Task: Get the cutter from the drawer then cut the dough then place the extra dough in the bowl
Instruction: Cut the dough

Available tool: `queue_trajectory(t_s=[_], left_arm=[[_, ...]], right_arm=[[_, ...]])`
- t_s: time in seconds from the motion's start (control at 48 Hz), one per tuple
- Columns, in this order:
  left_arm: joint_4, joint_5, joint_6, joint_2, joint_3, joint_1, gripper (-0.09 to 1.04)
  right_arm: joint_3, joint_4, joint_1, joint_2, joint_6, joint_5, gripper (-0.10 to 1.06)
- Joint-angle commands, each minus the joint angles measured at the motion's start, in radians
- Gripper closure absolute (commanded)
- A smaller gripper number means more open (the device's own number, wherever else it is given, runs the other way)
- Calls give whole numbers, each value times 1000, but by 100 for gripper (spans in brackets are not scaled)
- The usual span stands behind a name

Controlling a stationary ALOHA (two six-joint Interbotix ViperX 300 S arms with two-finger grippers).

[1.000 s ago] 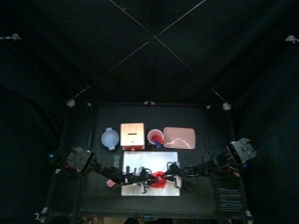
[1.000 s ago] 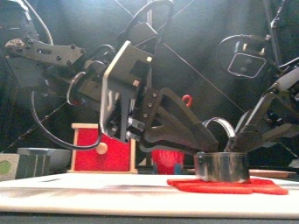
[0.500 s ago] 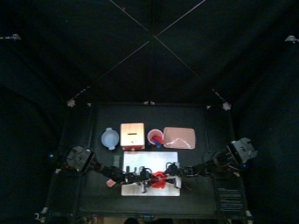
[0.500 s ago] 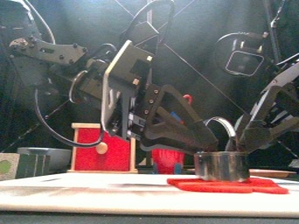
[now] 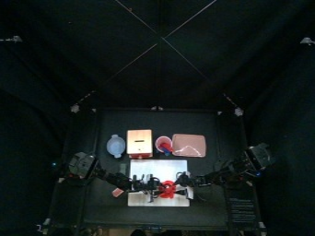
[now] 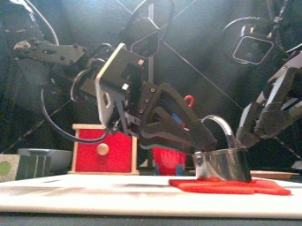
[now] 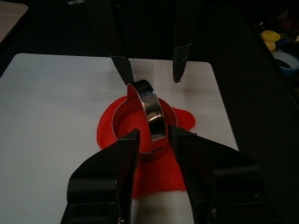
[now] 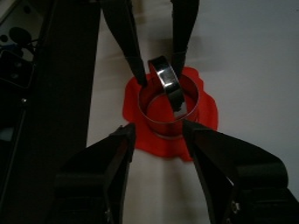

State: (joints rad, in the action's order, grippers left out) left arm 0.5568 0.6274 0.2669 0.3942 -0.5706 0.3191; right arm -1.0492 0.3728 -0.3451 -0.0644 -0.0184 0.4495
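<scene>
On the white cutting board (image 5: pixel 179 199), toward its front edge and a little right of the middle between its sides, a flat piece of red dough (image 6: pixel 230 186) with a ragged outline. Standing on the dough, the round metal cutter (image 6: pixel 221 164), flat metal band handle arching over it. Rim pressed through the dough or merely resting on it: impossible to tell from any view. From the table's (image 5: pixel 215 129) left side, the left gripper (image 7: pixel 152 133), jaws spread wide to either side of the handle, not pinching it. Opposite, from the right side, the right gripper (image 8: pixel 160 125), jaws spread wide to either side of the cutter, gripping nothing. From above, cutter and both grippers bunched into one dark knot over the dough, hardly separable. Behind the board's back edge, in a row from left to right: blue-grey bowl (image 5: pixel 116 145), pale wooden box (image 5: pixel 139 143) with red drawer front, red cup (image 5: pixel 163 144), flat pink tray (image 5: pixel 189 143), all well apart from the dough. Drawer pushed in. Contents of bowl and cup too small to make out. From the front, the left arm bulking across the scene, leaving only the box's red front, a slice of the cup and part of the bowl in sight, the tray hidden but for an edge.
</scene>
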Motion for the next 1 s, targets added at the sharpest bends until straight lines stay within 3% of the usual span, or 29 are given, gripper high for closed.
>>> queue_trajectory(t_s=[0.021, 0.208, 0.625, 1.0], left_arm=[[-21, 5, 3, -46, 20, -6, 20], [-43, 5, 2, -58, 18, -8, 20], [-35, -5, -5, -67, -57, -8, 22], [-28, -58, -2, -28, -34, -14, 22]], right_arm=[[6, -8, 18, -35, 2, 2, 14], [11, -23, 37, -41, 3, 0, 14], [81, -127, 95, -34, 2, -83, 15], [101, -146, 101, 9, 2, -87, 15]])
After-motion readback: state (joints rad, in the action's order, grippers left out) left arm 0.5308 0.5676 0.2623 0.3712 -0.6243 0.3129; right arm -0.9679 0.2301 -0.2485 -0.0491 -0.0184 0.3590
